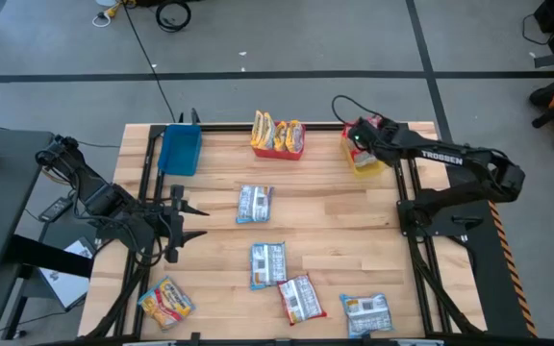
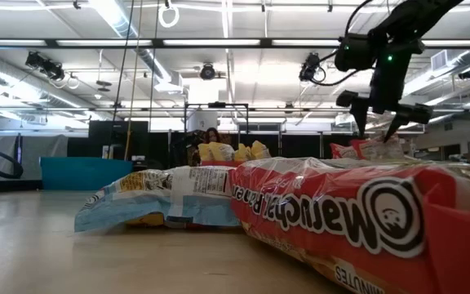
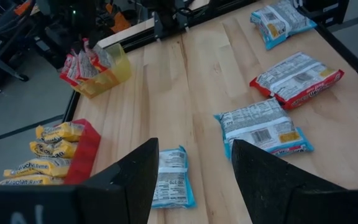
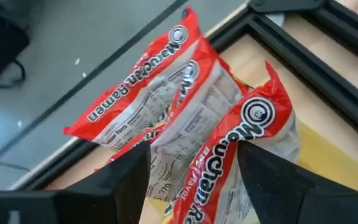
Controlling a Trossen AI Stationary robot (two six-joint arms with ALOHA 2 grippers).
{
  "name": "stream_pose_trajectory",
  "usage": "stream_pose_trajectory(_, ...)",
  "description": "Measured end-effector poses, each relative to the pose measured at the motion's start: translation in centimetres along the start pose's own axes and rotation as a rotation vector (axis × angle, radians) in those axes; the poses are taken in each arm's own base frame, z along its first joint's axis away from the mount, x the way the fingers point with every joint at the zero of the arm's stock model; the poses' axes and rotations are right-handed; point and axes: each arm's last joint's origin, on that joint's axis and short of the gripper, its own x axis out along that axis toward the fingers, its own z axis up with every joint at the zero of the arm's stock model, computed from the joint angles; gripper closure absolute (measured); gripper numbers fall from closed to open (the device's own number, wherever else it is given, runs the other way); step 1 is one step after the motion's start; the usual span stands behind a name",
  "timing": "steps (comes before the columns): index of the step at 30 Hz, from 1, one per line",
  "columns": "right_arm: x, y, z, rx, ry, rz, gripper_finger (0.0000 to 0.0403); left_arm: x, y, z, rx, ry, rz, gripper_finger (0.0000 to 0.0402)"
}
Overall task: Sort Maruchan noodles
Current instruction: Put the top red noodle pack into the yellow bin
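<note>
High view, upper right: right end effector point(image 1: 362, 137) hangs over the yellow bin point(image 1: 365, 160) at the surface's point(image 1: 335, 211) back edge. Red-and-white packets point(image 1: 365, 129) stand in that bin. Right wrist view alone shows print on them point(image 4: 191, 112), "Maruchan Ramen", standing on end and crumpled; the fingers spread apart on either side of them, nothing gripped.

Low view: right end effector point(image 2: 379, 117) in upper right of frame, jaws parted above red packet tops point(image 2: 365, 149). A large red packet point(image 2: 357, 220) fills the lower right foreground, blocking most of the surface behind; a blue-and-white packet point(image 2: 157, 204) lies left of it.

Left end effector point(image 1: 176, 223) at centre left of high view, open and empty, over bare wood. Left wrist view shows red bin point(image 3: 82, 152) with yellow packets point(image 3: 48, 149), cut off at frame edge.

High view: blue bin point(image 1: 180, 150) upper left, contents not discernible; loose blue packets at centre point(image 1: 255, 203), lower centre point(image 1: 267, 263) and lower right point(image 1: 366, 312); red packet point(image 1: 300, 298) beside; yellow-orange packet point(image 1: 166, 302) lower left.
</note>
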Motion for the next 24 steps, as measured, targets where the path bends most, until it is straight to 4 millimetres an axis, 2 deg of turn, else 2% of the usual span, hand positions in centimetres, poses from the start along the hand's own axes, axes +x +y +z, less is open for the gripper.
stream_pose_trajectory(6,1.5,0.6,-0.4,-0.169,0.045,-0.011,0.0160,0.0,0.0,0.1,-0.042,-0.006,-0.001,0.0194)
stream_pose_trajectory(11,1.7,1.0,-0.3,-0.294,0.027,0.017,0.0160,0.0,0.0,0.0,-0.083,-0.004,-0.002,0.0194)
stream_pose_trajectory(15,0.7,0.9,0.1,-0.412,0.016,0.060,0.0160,0.0,0.0,0.0,-0.102,0.004,-0.001,0.0194)
stream_pose_trajectory(19,-1.3,0.6,-0.3,-0.559,0.027,0.131,0.0160,0.0,0.0,-0.2,-0.116,0.021,0.000,0.0194)
stream_pose_trajectory(24,-2.7,-1.0,-1.5,-0.721,0.191,0.114,0.0160,0.0,-0.1,-0.4,-0.138,0.036,-0.025,0.0194)
